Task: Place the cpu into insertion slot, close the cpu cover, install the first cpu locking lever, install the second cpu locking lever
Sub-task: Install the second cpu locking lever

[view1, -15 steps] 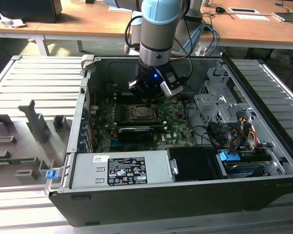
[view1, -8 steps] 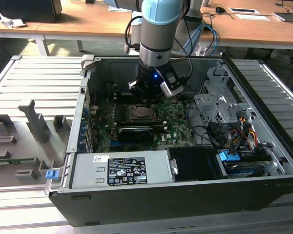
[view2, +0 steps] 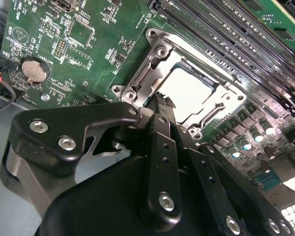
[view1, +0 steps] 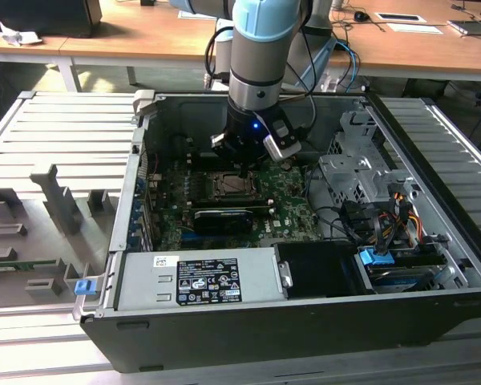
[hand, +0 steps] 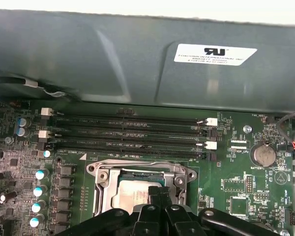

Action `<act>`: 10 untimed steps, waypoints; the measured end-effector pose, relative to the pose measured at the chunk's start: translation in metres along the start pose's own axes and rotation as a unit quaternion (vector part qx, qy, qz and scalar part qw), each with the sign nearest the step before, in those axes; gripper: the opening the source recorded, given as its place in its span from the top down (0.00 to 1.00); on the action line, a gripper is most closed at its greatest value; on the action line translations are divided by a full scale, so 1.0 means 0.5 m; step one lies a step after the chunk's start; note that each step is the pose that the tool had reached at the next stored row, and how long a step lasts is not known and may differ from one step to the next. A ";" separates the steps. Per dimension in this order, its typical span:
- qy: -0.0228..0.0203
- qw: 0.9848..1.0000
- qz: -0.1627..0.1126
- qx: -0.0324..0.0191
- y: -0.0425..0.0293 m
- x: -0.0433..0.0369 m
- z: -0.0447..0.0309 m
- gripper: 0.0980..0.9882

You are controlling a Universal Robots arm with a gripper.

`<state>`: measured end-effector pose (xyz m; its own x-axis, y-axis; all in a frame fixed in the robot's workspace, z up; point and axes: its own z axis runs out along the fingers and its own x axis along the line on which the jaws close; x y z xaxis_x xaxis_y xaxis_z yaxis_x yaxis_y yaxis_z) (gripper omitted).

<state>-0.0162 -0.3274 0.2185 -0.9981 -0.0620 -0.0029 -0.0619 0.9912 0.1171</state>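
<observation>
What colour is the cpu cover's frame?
Silver metal; the cpu cover shows best in the second wrist view.

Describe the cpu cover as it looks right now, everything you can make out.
The cpu cover is a thin, silvery metal frame with a large square window, lying flat and closed over the insertion slot on the green board. The cpu, pale and shiny, shows through its window. Screws sit at the frame's corners. In both wrist views the gripper hangs right at the cover's edge, its fingertips together; whether they touch the frame is not clear.
</observation>
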 end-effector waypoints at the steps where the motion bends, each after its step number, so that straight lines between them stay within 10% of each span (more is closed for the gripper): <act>1: 0.000 1.000 0.000 0.000 0.000 0.000 0.000 0.99; 10: 0.000 1.000 0.000 0.000 0.000 0.000 -0.005 0.99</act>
<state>-0.0162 -0.3277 0.2208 -0.9981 -0.0613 -0.0029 -0.0612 0.9912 0.1171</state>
